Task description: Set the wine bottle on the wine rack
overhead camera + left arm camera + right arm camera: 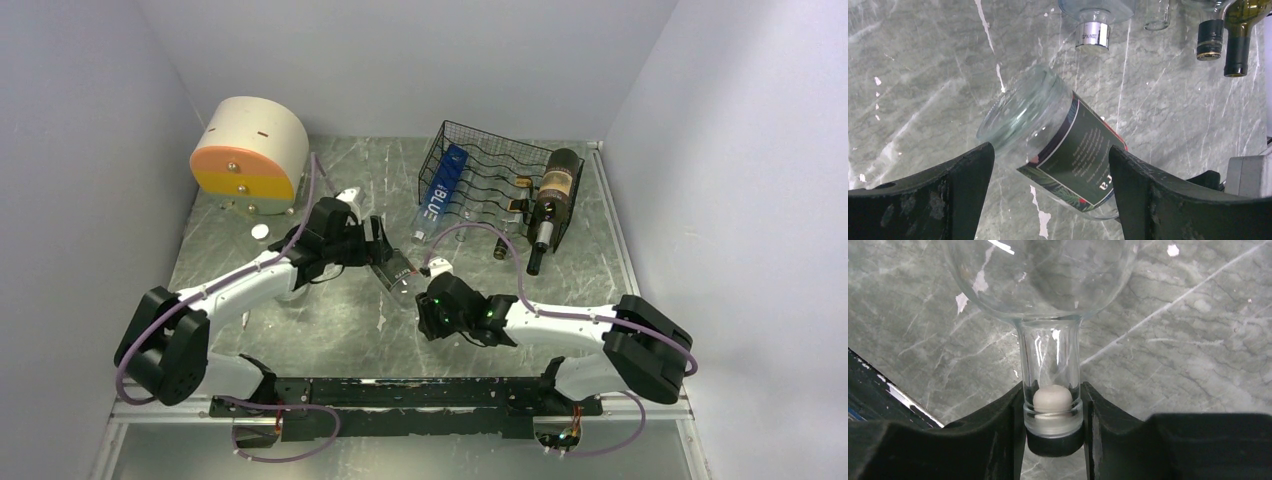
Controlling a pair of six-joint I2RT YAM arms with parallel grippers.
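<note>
The wine bottle is clear glass with a dark green label. It lies tilted just above the marble table, between my two grippers. My right gripper is shut on its neck near the stoppered mouth, and the round shoulder points away from it. My left gripper is open and straddles the bottle's labelled body near its base, one finger on each side. The black wire wine rack stands at the back right, beyond both grippers.
A blue bottle and a dark bottle lie on the rack, necks toward me. More bottle necks poke out between them. A beige and orange drum-shaped box stands back left, with a small white disc near it.
</note>
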